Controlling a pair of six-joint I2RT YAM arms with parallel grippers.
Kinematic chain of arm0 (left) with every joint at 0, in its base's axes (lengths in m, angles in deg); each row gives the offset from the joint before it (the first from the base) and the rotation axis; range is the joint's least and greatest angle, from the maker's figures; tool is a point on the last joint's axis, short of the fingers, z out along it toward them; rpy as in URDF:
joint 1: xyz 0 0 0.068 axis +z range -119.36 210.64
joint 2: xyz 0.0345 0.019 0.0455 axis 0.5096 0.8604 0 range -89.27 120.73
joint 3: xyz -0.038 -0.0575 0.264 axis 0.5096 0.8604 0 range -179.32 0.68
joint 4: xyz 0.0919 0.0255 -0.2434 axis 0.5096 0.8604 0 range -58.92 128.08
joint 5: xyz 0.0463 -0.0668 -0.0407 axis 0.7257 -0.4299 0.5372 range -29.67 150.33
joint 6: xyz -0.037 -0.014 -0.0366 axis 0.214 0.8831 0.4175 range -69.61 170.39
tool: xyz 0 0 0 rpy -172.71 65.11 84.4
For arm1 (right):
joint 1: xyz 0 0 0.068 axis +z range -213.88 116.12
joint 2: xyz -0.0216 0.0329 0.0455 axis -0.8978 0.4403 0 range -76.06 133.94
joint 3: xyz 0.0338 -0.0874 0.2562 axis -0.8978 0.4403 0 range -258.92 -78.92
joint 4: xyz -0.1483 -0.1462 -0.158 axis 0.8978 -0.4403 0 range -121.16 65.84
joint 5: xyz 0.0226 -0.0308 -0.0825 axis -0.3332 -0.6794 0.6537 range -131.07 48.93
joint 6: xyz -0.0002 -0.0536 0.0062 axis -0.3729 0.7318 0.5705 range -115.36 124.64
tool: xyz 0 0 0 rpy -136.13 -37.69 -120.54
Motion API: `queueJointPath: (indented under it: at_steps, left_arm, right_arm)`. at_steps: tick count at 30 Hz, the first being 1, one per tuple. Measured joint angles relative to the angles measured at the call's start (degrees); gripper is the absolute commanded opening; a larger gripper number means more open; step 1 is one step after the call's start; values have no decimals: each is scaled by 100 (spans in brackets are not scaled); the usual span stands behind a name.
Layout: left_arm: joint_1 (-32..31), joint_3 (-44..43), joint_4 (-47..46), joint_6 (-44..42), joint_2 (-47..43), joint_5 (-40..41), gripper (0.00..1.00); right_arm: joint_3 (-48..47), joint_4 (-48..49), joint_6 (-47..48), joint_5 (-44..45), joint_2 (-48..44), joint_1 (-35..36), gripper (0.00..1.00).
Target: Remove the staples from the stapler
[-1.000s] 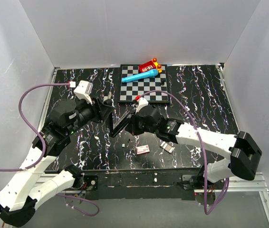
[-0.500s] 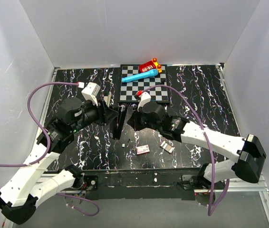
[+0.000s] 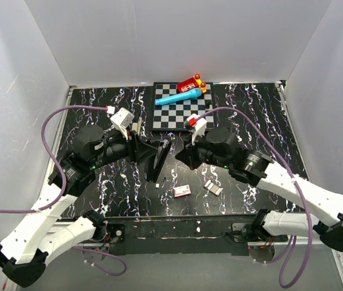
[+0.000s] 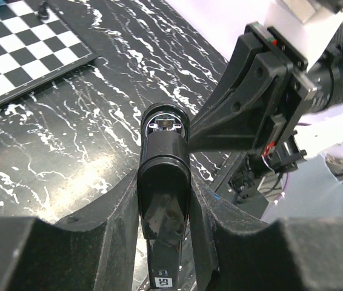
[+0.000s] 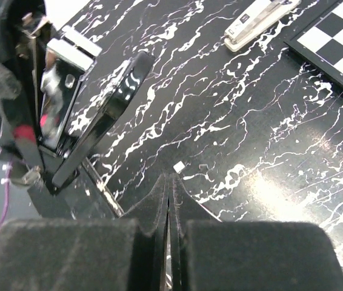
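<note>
Stapler (image 3: 159, 159) gripped across its dark body by left end effector (image 4: 164, 195), held up off the worktop (image 3: 256, 127) and hinged open, silvery magazine exposed. Right end effector (image 5: 169, 179) closed on nothing, tip just right of the stapler and apart from it in the right wrist view. Silvery strip of staples (image 3: 214, 188) flat on the worktop, right of the stapler and towards the near edge. Small white-and-red box (image 3: 182, 190) just beside the strip, on its stapler side. Cannot tell whether more staples sit in the magazine.

Step in hand, as judged: emptying the opened magazine, partly done. Next move likely calls for the closed right tip to enter the open channel and push or drag out any load, with the left grip steady.

Room: bare worktop below and right of the stapler. Chessboard (image 3: 180, 112) edge close behind the stapler. Enclosure walls well apart from it. Little clearance between the two end effectors at the stapler, so collision risk there.
</note>
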Motion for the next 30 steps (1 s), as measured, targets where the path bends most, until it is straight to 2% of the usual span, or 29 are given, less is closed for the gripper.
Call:
queueJointPath:
  at_steps: [6,14,30]
  left_arm:
    - [0,55,-260,-271,-44,-734,0]
    - [2,212,-717,-466,-55,-1843,0]
    - [0,225,-1427,-608,24,-3567,0]
  right_arm:
    - [-116,-702,717,-1141,-509,-387,1]
    - [-533,-1414,1403,-2391,-599,-428,1]
    - [-1443,-2074,1965,-3832,-31,-428,1]
